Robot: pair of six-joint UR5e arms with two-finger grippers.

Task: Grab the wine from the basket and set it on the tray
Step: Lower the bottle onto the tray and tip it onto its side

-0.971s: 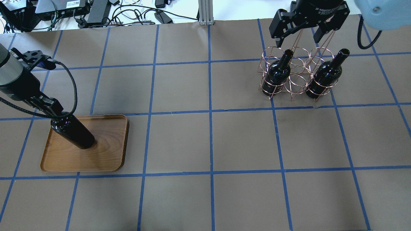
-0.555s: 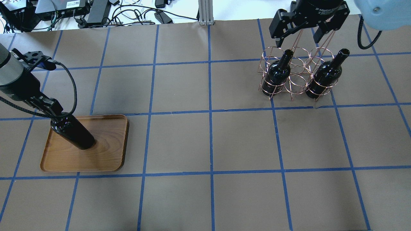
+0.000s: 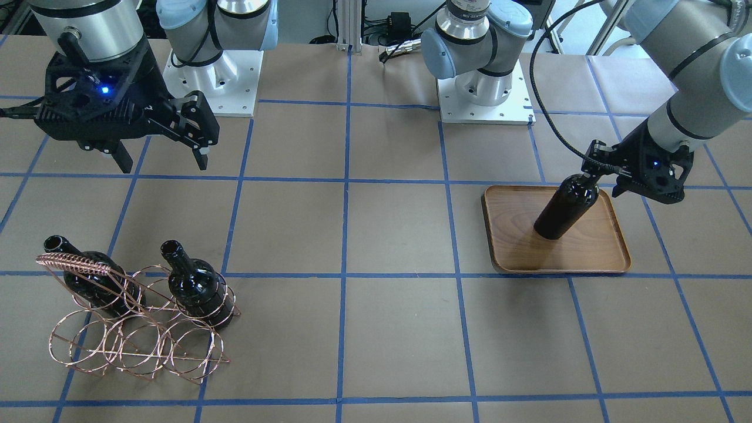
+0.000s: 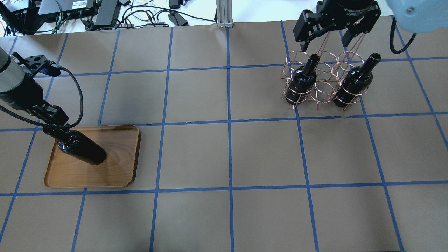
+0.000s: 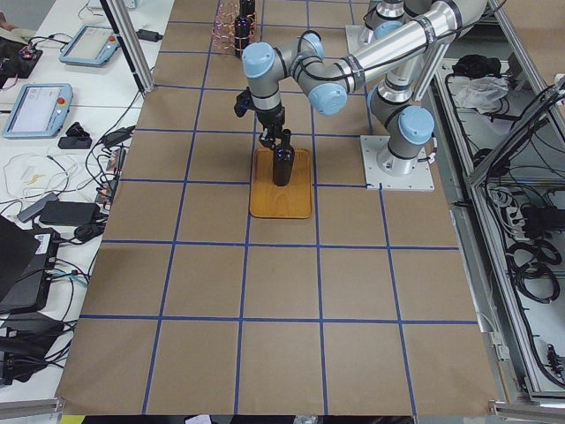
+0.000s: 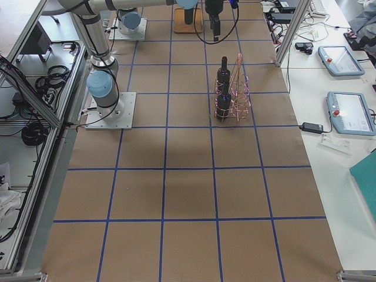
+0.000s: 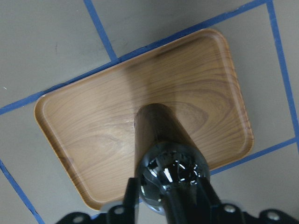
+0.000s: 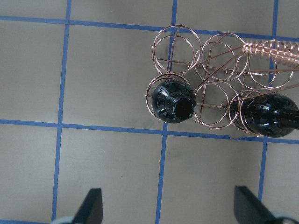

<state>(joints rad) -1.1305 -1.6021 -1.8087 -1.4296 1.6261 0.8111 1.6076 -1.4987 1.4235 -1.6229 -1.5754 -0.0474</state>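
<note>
A dark wine bottle (image 4: 82, 150) stands upright on the wooden tray (image 4: 115, 171), near its left half. My left gripper (image 4: 52, 128) is opening around its neck from above; the left wrist view shows the bottle (image 7: 161, 149) running down to the tray (image 7: 93, 121). In the front view the bottle (image 3: 565, 208) rests on the tray (image 3: 587, 255). Two more bottles (image 4: 302, 78) (image 4: 353, 82) stand tilted in the copper wire basket (image 4: 323, 92). My right gripper (image 4: 329, 39) is open and empty, above the basket's far side.
The basket (image 3: 135, 343) sits at the table's right side as I face it, with its coil-wrapped handle (image 3: 73, 264) over one bottle. Cables and electronics (image 4: 87, 12) lie past the far table edge. Blue tape lines grid the brown table.
My left gripper has opened slightly around the bottle's neck. The right gripper and basket have not moved.
</note>
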